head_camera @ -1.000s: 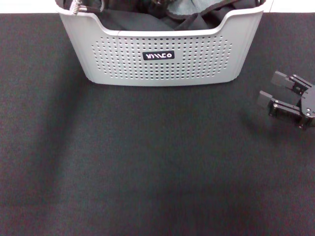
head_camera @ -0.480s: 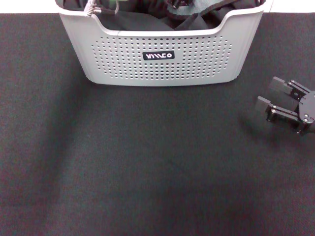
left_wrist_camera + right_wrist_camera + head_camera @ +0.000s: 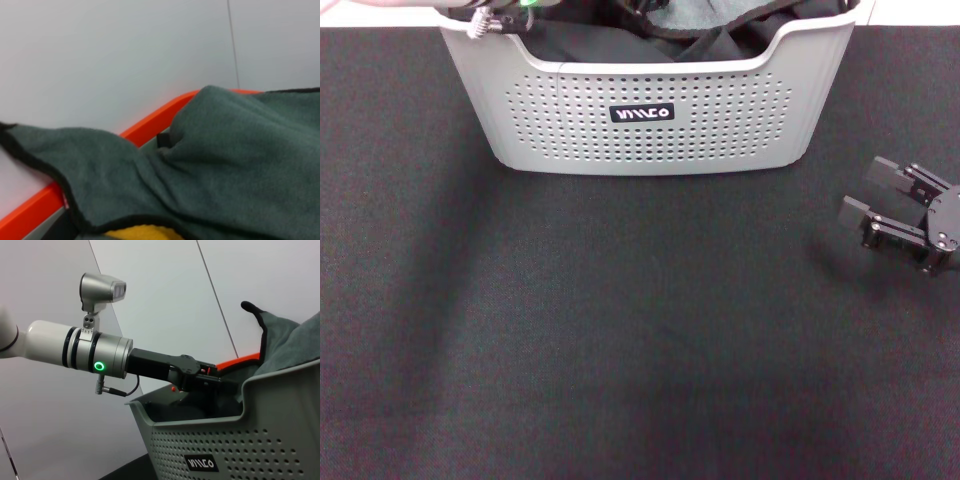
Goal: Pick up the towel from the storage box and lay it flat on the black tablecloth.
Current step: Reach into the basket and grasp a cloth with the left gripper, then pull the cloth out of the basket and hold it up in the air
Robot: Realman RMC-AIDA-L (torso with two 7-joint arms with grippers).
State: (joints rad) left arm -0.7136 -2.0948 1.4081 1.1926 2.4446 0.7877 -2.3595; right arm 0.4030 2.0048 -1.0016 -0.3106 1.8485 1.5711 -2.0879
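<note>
Towel (image 3: 295, 342) not out yet — left gripper (image 3: 200, 377) reaches into the storage box (image 3: 650, 125) at the far edge, jaws unreadable; right gripper (image 3: 870, 200) waits spread near the right edge; black tablecloth (image 3: 620, 350) bare — 0 laid.

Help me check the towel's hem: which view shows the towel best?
The left wrist view: the towel fills about its lower half, dark hem visible. The right wrist view shows a raised fold above the storage box; the head view, a sliver.

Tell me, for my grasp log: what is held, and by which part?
Right claw, open over the black tablecloth, holds nothing. Left claw reaches into the storage box; its hold cannot be told.
</note>
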